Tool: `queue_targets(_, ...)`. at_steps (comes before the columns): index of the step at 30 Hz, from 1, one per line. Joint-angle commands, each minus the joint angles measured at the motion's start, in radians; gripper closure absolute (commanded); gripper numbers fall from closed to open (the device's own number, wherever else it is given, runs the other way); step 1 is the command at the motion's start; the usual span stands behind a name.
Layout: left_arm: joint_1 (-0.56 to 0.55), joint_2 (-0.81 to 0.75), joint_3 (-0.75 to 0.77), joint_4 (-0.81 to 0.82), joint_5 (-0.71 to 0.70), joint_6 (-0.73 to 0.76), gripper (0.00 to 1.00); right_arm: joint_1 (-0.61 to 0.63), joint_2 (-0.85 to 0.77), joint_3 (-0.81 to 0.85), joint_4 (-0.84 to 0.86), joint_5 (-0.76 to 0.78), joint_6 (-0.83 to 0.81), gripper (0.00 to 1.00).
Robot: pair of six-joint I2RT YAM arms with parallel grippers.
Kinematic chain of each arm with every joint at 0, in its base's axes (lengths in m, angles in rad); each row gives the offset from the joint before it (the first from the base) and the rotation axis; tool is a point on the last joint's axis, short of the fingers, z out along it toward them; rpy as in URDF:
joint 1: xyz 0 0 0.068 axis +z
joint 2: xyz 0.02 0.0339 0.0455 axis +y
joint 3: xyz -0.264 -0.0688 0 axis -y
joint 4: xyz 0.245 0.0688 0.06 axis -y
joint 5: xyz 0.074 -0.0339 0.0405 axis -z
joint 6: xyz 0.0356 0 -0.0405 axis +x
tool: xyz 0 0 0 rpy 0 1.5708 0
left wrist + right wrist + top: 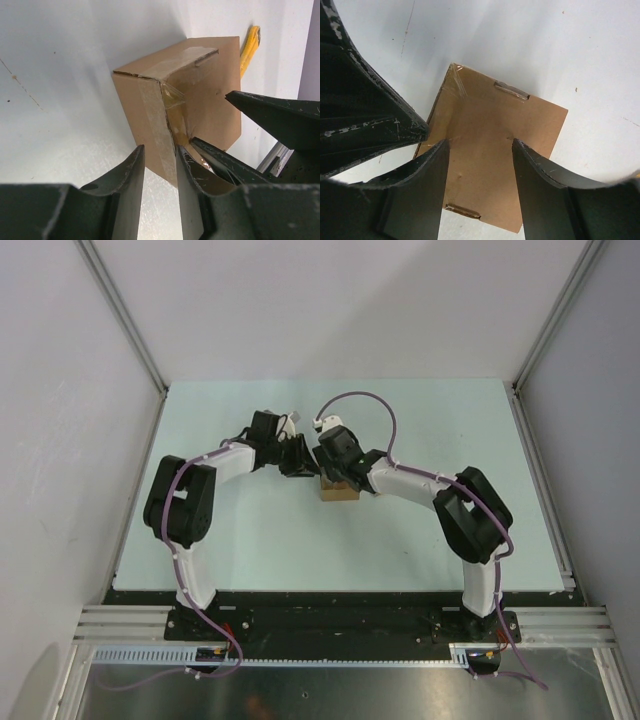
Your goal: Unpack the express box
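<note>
The express box [340, 492] sits closed on the pale table [250, 540], about midway across it and just in front of where the two arms meet. We see clear tape [152, 110] running down one upright corner and over the top edge, wrinkled and partly peeled where the faces join, and the flaps lie flat. From the right wrist view, two short slots show at opposite edges of the upper face.

The left gripper [159, 150] is low at that taped corner, its fingers a narrow gap apart, with the corner edge reaching into the gap. One finger lies against the cardboard, while a sliver of table shows between the other finger and the tape, so we do not read it as clamped. The right gripper [480, 142] hangs over the upper face with its fingers apart and cardboard showing between them; we cannot tell whether they touch the box.

Beyond the box, a yellow cutter knife [250, 45] lies on the table, partly hidden behind it
</note>
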Motion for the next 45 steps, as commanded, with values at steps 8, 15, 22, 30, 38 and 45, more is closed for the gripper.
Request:
queue_targets(8,0.020,0.038,0.088,0.017,0.022,-0.014,0.56,0.031,0.110,0.011,-0.071,0.082,-0.048,0.45)
queue_targets(15,0.020,0.058,0.117,0.019,0.017,-0.019,0.62,0.029,0.121,0.009,-0.082,0.074,-0.034,0.47)
queue_targets(22,0.026,0.040,0.054,0.016,-0.035,0.033,0.67,0.018,0.122,0.009,-0.093,0.065,-0.009,0.48)
queue_targets(30,0.070,-0.009,-0.035,0.013,-0.083,0.055,0.73,0.002,0.122,0.009,-0.104,0.048,0.023,0.50)
queue_targets(38,0.082,-0.010,-0.042,0.008,-0.072,0.056,0.76,-0.014,0.125,0.011,-0.110,0.030,0.046,0.52)
queue_targets(45,0.082,-0.002,-0.023,0.010,-0.029,0.052,0.74,-0.012,0.119,0.011,-0.101,0.021,0.051,0.52)
